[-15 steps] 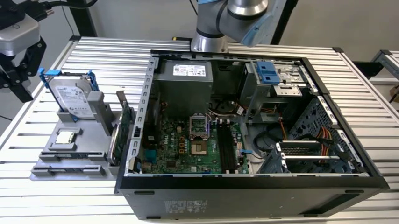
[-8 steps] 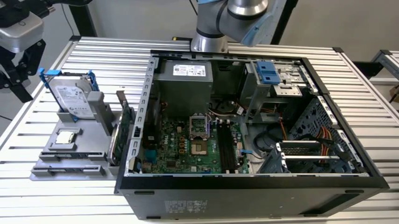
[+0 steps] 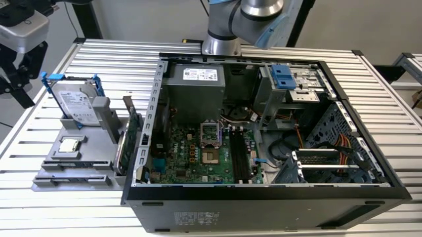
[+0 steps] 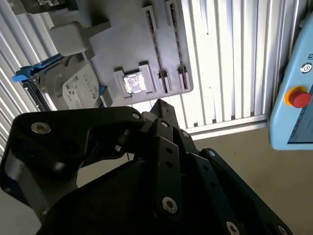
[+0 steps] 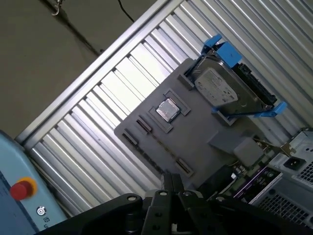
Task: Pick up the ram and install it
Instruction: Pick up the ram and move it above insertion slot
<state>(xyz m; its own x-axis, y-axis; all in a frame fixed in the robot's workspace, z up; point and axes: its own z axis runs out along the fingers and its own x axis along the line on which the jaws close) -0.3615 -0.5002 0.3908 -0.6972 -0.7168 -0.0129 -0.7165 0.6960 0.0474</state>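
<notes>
The ram is in view. My gripper (image 3: 21, 84) hangs at the exterior view's far left, beyond the table's edge, above and to the left of the grey parts holder (image 3: 79, 175). In both wrist views its black fingers (image 4: 159, 107) (image 5: 168, 180) meet at the tips, shut, with nothing visible between them. They point down toward the holder (image 5: 195, 132). The holder's two long narrow grooves (image 5: 156, 147) each hold a ram stick. The motherboard's black slots (image 3: 238, 159) lie inside the open computer case (image 3: 264, 197).
On the holder a silver hard drive in a blue frame (image 3: 74, 103) stands upright, a square processor chip (image 3: 69, 144) lies flat, and a green card (image 3: 132, 131) stands next to the case wall. A light-blue pendant with a red button (image 4: 298, 98) sits off the slatted table.
</notes>
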